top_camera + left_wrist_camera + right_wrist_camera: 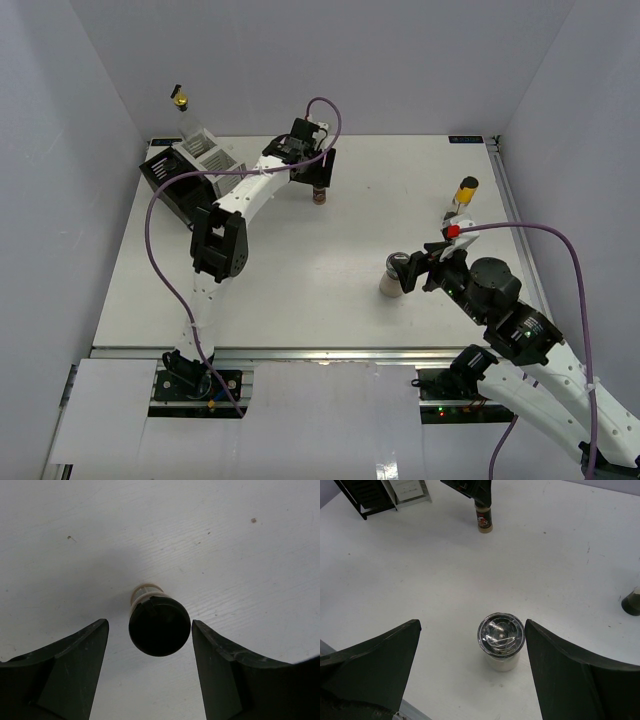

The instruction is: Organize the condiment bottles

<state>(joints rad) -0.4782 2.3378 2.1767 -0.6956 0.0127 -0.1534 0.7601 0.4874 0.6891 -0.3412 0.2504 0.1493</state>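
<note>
At the far left corner of the counter (300, 290) a black rack (165, 178) and a white rack (207, 152) sit side by side. The tall clear bottle (183, 108) with its gold pourer rises at the white rack's far end; I cannot tell whether it stands in a slot or just behind.

To the right of the racks, the left end effector (148, 623) hangs over the brown spice jar (159, 626), which stands upright on the counter. Its jaws are apart, one on each side of the dark cap, with a gap showing on only one side.

Further right and nearer the arms, the cream shaker (501, 641) stands upright with its metal top facing up. The right end effector (472, 623) is spread wide around it, and neither finger touches it.

Beyond the shaker, near the right edge, the slim bottle (462, 197) with a yellow top stands upright by itself.
</note>
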